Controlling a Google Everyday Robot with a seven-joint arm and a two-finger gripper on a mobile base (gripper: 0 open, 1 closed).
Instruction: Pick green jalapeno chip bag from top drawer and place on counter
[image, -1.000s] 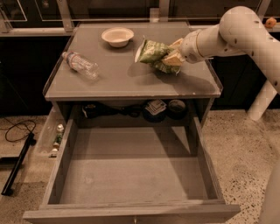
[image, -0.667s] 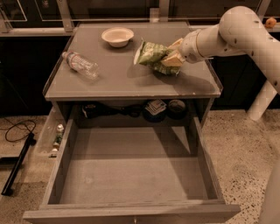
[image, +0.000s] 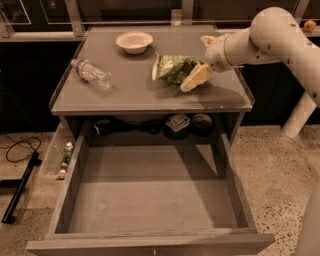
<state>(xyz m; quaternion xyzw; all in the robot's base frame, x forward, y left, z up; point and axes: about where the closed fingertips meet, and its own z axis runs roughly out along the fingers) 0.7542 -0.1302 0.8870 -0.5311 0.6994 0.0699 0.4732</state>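
Green jalapeno chip bag (image: 172, 67) on the counter (image: 125, 97), right of centre and nearer the front edge than the back, crumpled, pale end turned toward the left. Resting on the surface rather than hanging, to judge by the shadow close beneath it. Gripper (image: 196, 61) at the bag's right end, reaching in over the right edge of the counter on a white arm (image: 272, 35). Jaws spread wide: one pale finger (image: 196, 77) angled down against the bag's right end, the other lifted toward the back right corner. Apparently clamped on nothing, though light contact with the bag not ruled out. Likely reason for the spread: letting go, with the bag set down. Top drawer (image: 150, 200) pulled fully out below the front edge, nothing visible on its flat bottom, in keeping with the bag already out. Clear plastic bottle (image: 92, 74) on its side near the left edge, well apart from the bag. Pale bowl (image: 134, 41) upright near the back edge, left of the bag, not touching. Task judged nearly complete; only lifting the gripper clear left, without dragging the bag toward the right edge.
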